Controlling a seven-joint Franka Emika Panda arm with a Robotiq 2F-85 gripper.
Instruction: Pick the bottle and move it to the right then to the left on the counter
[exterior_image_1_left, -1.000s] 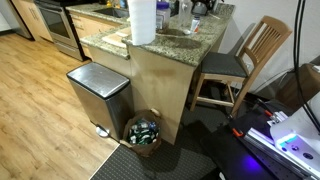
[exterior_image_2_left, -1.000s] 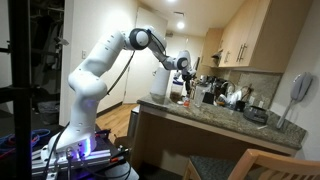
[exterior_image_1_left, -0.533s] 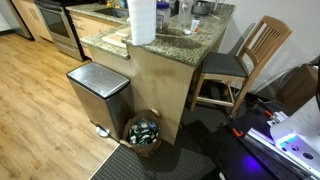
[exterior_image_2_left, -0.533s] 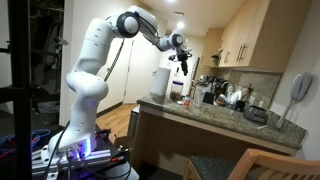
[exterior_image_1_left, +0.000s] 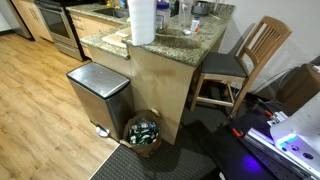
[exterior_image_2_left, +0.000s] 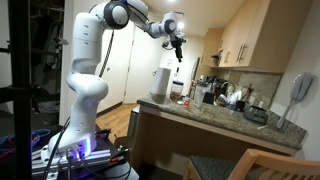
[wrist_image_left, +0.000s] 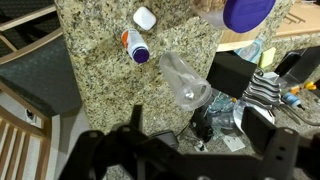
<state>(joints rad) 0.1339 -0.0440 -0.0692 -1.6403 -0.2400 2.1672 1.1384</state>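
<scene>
The small bottle (wrist_image_left: 133, 45), pale with a reddish-brown band and a purple cap, stands on the speckled granite counter (wrist_image_left: 95, 75) in the wrist view, next to a small white item (wrist_image_left: 145, 17). My gripper (wrist_image_left: 205, 150) hangs high above the counter, open and empty, with its dark fingers at the bottom of that view. In an exterior view the gripper (exterior_image_2_left: 178, 40) is raised well above the paper towel roll (exterior_image_2_left: 161, 82) and the counter (exterior_image_2_left: 215, 113). A taller clear glass container (wrist_image_left: 185, 80) stands near the bottle.
A steel trash bin (exterior_image_1_left: 97, 92) and a brown paper bag (exterior_image_1_left: 143, 130) stand by the counter's wooden base. A wooden chair (exterior_image_1_left: 245, 60) is at its side. The paper towel roll (exterior_image_1_left: 142, 20) stands at the counter corner. Utensils and clutter (wrist_image_left: 268, 85) lie beyond the glass.
The arm has lifted the gripper from just above the counter to high over it. The gripper is empty and the bottle stays on the counter.
</scene>
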